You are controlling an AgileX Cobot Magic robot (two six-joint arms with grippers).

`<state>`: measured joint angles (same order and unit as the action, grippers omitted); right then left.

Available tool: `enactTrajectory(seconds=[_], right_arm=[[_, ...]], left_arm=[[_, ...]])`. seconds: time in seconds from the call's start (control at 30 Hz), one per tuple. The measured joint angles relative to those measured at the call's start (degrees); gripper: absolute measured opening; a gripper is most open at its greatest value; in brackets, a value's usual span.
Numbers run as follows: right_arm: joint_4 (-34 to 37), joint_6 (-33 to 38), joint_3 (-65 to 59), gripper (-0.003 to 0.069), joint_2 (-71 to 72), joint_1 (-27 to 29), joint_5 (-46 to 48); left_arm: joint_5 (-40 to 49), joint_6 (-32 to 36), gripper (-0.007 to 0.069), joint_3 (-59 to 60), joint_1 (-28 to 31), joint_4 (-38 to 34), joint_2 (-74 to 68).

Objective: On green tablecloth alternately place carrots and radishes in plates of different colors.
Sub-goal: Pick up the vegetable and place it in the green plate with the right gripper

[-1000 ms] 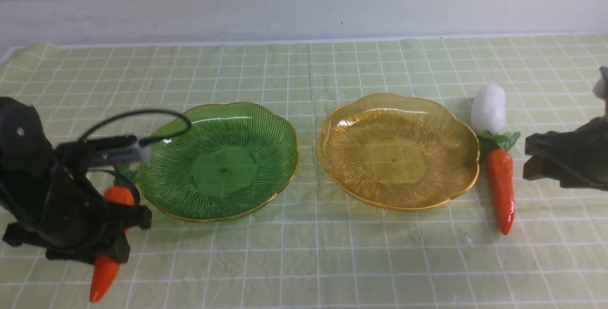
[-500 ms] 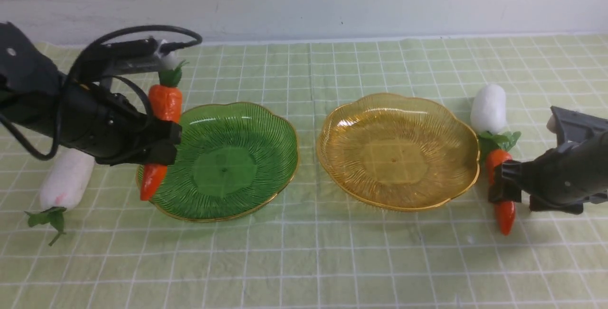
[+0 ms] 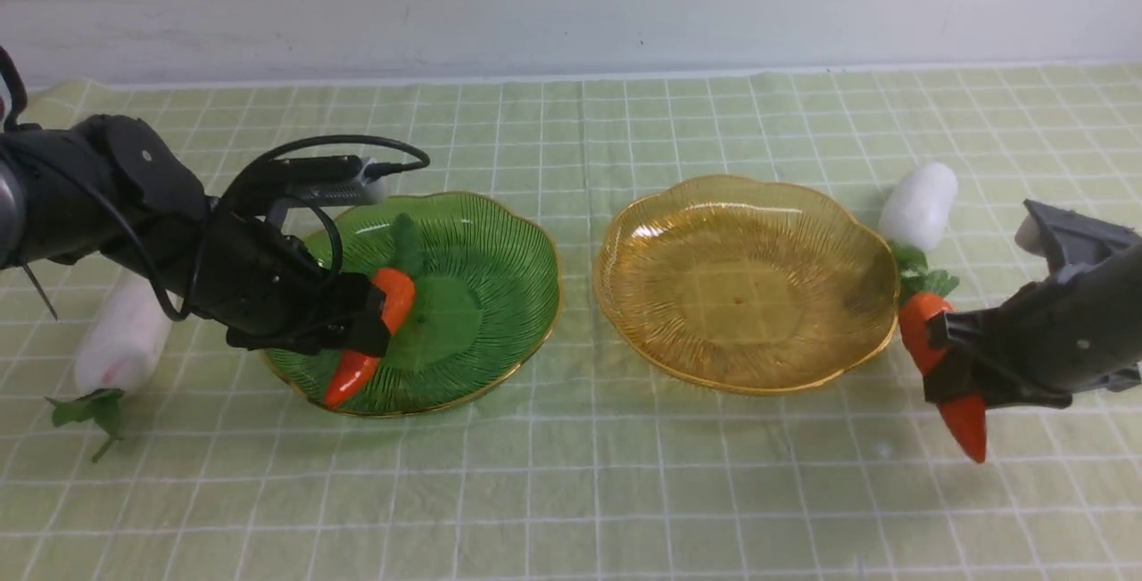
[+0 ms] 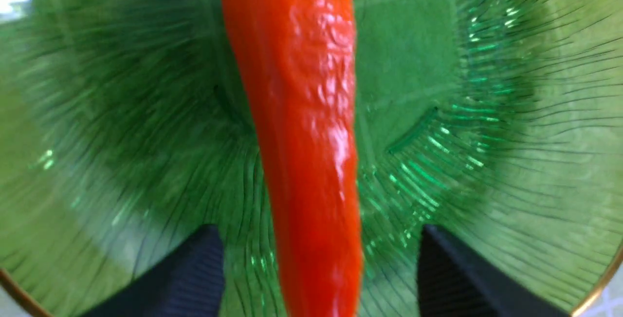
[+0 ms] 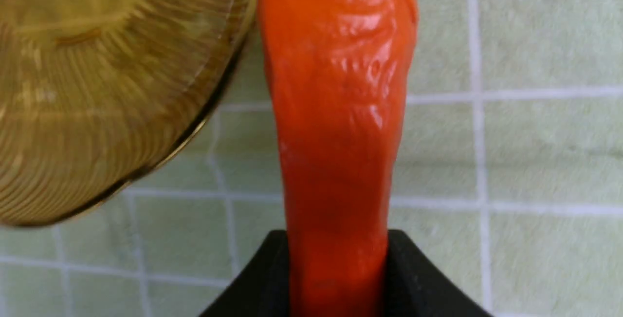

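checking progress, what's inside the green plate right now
The green plate holds one orange carrot, leaf tuft toward the far side, between the jaws of the open left gripper. Nothing else shows in it. In the front view the gripper hides the plate's left part.

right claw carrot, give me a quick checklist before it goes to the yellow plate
1. Grip: right claw shut on the glossy orange toy carrot: ok.
2. Target: amber-yellow scalloped plastic plate empty: ok.
3. Height: carrot lifted above that plate's gold rim: cannot tell.
4. Neighbour: white oblong toy radish beyond the carrot's leaves, apart from the claw: ok.
5. Other side: left claw open around the second orange carrot, which lies in the green ribbed plate: ok.
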<state>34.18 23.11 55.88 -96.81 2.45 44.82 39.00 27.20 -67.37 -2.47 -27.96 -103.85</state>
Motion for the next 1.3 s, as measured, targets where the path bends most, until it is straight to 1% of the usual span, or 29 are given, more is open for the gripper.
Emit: enactTrajectory(seconds=[0.03,0.1,0.13,0.2,0.23,0.27,0.3,0.33,0.37,0.4,0.43,0.5,0.53,0.6,0.67,0.7,0.77,0.83,0.93,0.97,1.03,1.07,1.1,1.13,1.17,1.2,1.23,1.27,1.3], right_arm=[[0.5,-0.9,0.0,0.0209,2.7,-0.2,2.3],[1.7,-1.6,0.0,0.0209,6.4,-1.1,3.4],[1.9,-1.7,0.0,0.0209,6.8,-1.3,3.4],[3.9,-1.6,1.0,0.0209,9.9,-3.9,3.5],[4.5,-1.6,1.8,0.0209,10.3,-5.4,3.6],[4.9,-1.6,3.2,0.0209,10.3,-7.1,3.9],[5.0,-1.6,3.5,0.0209,10.3,-7.4,4.0],[5.2,-1.6,6.3,0.0209,9.5,-11.1,4.0],[5.4,-1.6,8.2,0.0209,8.6,-13.2,4.0],[5.7,-1.6,9.9,0.0209,7.4,-15.4,4.0],[6.4,-1.7,13.2,0.0209,6.0,-18.0,3.9],[7.4,-2.3,18.0,0.0209,2.1,-21.8,3.9],[7.4,-2.6,18.5,0.0209,1.7,-22.2,3.9],[8.1,-4.5,26.2,0.0209,-4.7,-26.9,3.8],[8.1,-5.2,29.3,0.0209,-7.4,-28.5,3.9],[8.1,-6.0,34.2,0.0209,-11.8,-30.8,4.0],[8.1,-6.6,40.2,0.0209,-17.2,-33.0,4.4],[8.2,-8.6,45.1,0.0209,-21.8,-33.9,5.0],[7.8,-11.7,49.8,0.0233,-26.3,-34.2,5.4],[6.3,-13.8,53.0,0.0268,-28.9,-34.2,6.0],[1.5,-17.5,56.4,0.0366,-32.2,-34.2,7.6],[1.1,-17.8,56.6,0.0374,-32.3,-34.2,7.8],[-2.0,-20.7,57.8,0.0437,-33.2,-34.2,8.4],[-3.0,-22.2,58.0,0.0461,-33.2,-34.2,8.6],[-5.6,-24.4,58.3,0.0514,-33.3,-34.2,9.0],[-5.6,-24.4,58.3,0.0514,-33.3,-34.2,9.0],[-7.6,-25.1,58.5,0.0557,-33.1,-34.2,9.9],[-8.3,-25.1,58.6,0.0566,-32.8,-34.1,10.7],[-8.4,-25.0,58.6,0.0570,-32.8,-34.1,10.9]], left_arm=[[0.6,-0.3,0.0542,-1.4,0.0,0.0,0.0],[2.4,-1.5,0.0555,-3.5,0.5,0.1,0.3],[3.0,-1.9,0.0554,-3.8,0.6,0.2,0.4],[5.9,-4.6,0.0516,-6.9,1.6,1.2,1.6],[7.7,-6.9,0.0474,-9.3,2.6,2.7,2.6],[9.3,-8.4,0.0399,-10.8,3.5,4.0,3.5],[9.9,-8.6,0.0384,-11.1,3.6,4.4,3.9],[11.9,-10.1,0.0242,-12.8,5.1,6.6,5.2],[12.9,-11.0,0.0150,-13.5,6.4,8.2,6.1],[13.6,-11.7,0.0086,-13.8,8.0,9.5,6.9],[14.1,-12.3,0.0041,-14.0,10.5,10.4,7.5],[15.5,-13.1,0.0008,-14.0,14.0,11.2,7.9],[15.7,-13.1,0.0008,-14.0,14.4,11.2,7.9],[18.0,-13.3,-0.0006,-14.0,19.5,11.2,7.6],[18.7,-13.3,-0.0008,-14.0,21.2,11.2,7.4],[19.7,-13.0,-0.0008,-14.0,22.5,11.3,7.3],[21.0,-12.8,-0.0008,-14.0,23.5,11.5,6.9],[21.6,-12.6,-0.0008,-14.0,23.7,11.6,6.6],[22.1,-12.6,-0.0002,-14.0,23.8,11.6,6.0],[22.1,-12.6,0.0017,-14.0,23.8,11.6,5.6],[21.6,-12.0,0.0061,-14.0,23.8,12.0,5.1],[21.4,-11.8,0.0073,-14.0,23.8,12.0,5.1],[20.5,-10.9,0.0120,-14.0,23.8,12.1,4.7],[20.2,-10.2,0.0162,-14.0,23.8,12.2,4.5],[19.7,-9.4,0.0220,-14.0,23.8,12.2,4.1],[19.6,-9.3,0.0230,-14.0,23.8,12.2,3.9],[19.3,-8.2,0.0319,-14.0,23.8,12.4,3.0],[19.2,-8.0,0.0366,-14.0,23.8,12.5,2.6],[19.2,-8.0,0.0390,-14.0,23.8,12.5,2.3]])
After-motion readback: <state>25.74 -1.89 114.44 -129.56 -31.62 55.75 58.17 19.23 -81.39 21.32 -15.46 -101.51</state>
